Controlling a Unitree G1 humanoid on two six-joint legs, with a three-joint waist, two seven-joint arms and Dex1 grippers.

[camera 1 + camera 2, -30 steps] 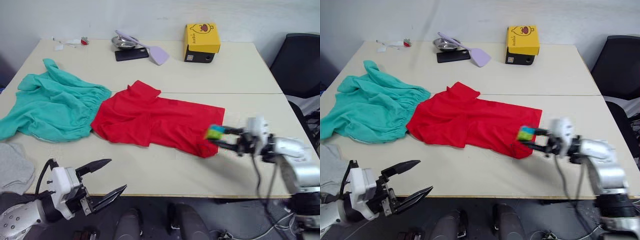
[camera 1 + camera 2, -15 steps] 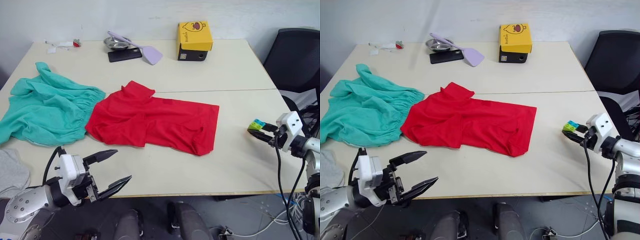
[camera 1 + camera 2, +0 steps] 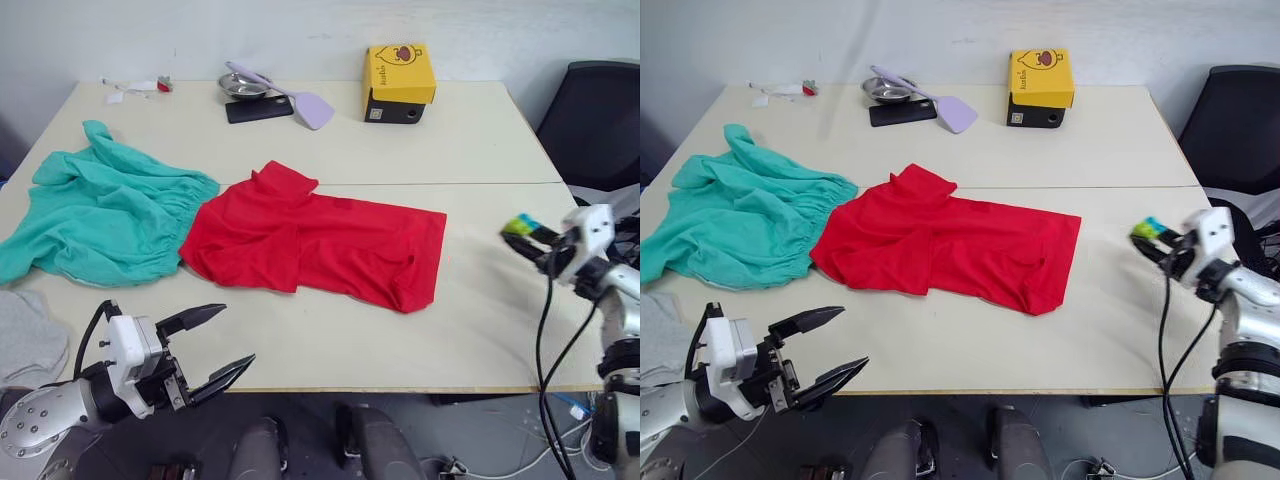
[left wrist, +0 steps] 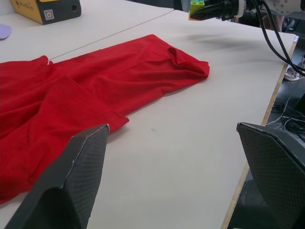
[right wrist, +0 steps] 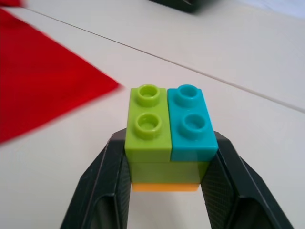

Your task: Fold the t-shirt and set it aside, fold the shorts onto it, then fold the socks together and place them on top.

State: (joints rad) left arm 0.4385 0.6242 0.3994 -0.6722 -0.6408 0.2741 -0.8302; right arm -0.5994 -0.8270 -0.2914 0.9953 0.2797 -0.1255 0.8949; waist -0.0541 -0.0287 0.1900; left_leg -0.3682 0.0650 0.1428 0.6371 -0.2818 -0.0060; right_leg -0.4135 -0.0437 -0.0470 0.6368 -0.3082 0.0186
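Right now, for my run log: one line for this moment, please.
t-shirt unfolded | left gripper open, empty | right gripper shut on toy bricks | shorts untouched

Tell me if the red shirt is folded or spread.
Spread, not folded: the shirt lies rumpled across the table, one corner turned over, touching the shorts. Neither end effector touches it.

This looks like an office or lab room used for robot trials. Two plain beige tables (image 3: 480, 150) stand pushed together, their seam running across the middle, against a bare white wall (image 3: 300, 30). A black office chair (image 3: 590, 120) waits just beside the tables' right end. At the tables' far edge lie stray props: a yellow box (image 3: 400, 82), a small metal bowl (image 3: 245, 85), a lilac spatula (image 3: 300, 98) and a black phone (image 3: 258, 109).
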